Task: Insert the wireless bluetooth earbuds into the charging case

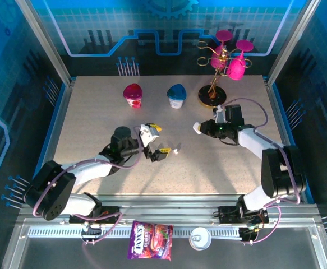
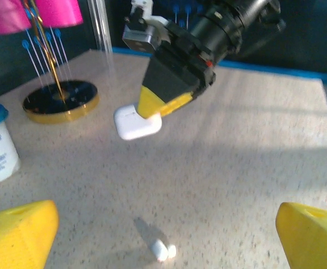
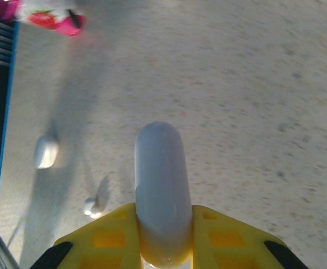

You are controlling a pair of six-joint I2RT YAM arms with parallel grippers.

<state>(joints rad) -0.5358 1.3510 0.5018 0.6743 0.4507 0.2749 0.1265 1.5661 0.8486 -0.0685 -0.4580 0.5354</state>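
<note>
The left gripper (image 1: 162,153) is holding its fingers wide apart over one earbud (image 2: 163,250), which is lying on the table (image 2: 253,168). The right gripper (image 2: 163,104) is clamping the charging case (image 2: 134,124). An off-centre pinch is risking to flick this tiny earbud away.

The table (image 1: 103,188) has a matt, finely speckled top, grainy like stone-effect laminate. The charging case (image 3: 159,179) is smooth white plastic with a soft sheen, and the earbud (image 2: 163,250) looks like glossy white plastic. The fingers (image 2: 17,232) of the left gripper (image 2: 166,230) and those of the right gripper (image 3: 163,230) are matt yellow plastic. The stand base (image 2: 61,101) is a glossy dark disc rimmed in polished gold metal. The candy bag (image 1: 150,240) is shiny plastic film.
</note>
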